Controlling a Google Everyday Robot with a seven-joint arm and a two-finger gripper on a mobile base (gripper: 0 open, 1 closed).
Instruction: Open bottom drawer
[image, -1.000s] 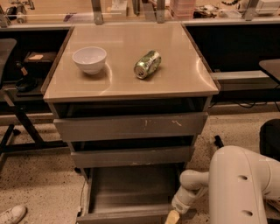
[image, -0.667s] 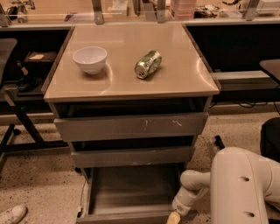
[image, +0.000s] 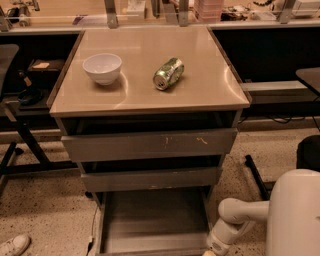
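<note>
**Bottom drawer stands pulled well out**

The gripper (image: 211, 249) sits low at the front right foot of the cabinet (image: 226, 121), against the outer right corner of the bottom drawer (image: 150, 217). Whether its jaws are wide, narrow or holding the front strip cannot be told. The drawer projects far forward from the cabinet's base, showing its flat grey tray with nothing in it. Above it, the middle drawer (image: 150, 179) and the scratched top drawer (image: 145, 145) are both slightly out. On the cabinet's tabletop (image: 200, 92) are a white bowl (image: 102, 68) and a can (image: 168, 74) on its side. The opening looks essentially done, leaving only pulling the arm away.
</note>
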